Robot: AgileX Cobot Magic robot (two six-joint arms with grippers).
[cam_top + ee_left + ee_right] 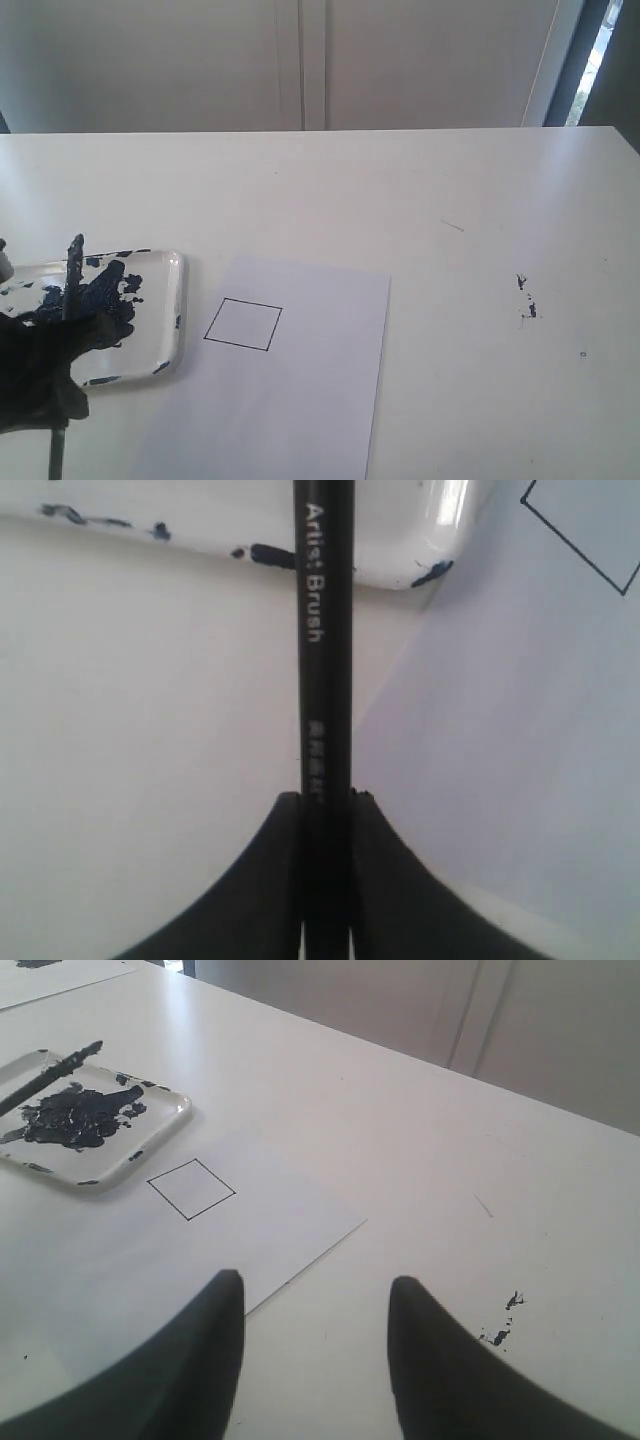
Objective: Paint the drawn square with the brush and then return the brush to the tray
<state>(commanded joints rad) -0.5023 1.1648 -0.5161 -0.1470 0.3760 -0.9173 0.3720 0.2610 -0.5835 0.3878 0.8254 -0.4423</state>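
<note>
Left hand point(325, 802) clamps the brush point(325, 630), bristles over the tray point(176, 300); tray lies at 9 o'clock of the drawn square point(243, 325), unpainted on its paper sheet point(320, 390); right hand point(315, 1295) open, empty; dark specks point(526, 298) at 3 o'clock on the surface point(400, 190).

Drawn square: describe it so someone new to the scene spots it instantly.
On the white table, a white paper sheet lies just right of the paint-smeared tray in the exterior view. The drawn square sits near the sheet's tray-side edge. It is a thin black, slightly skewed outline with plain white inside, unlike the tray's navy blotches.
</note>
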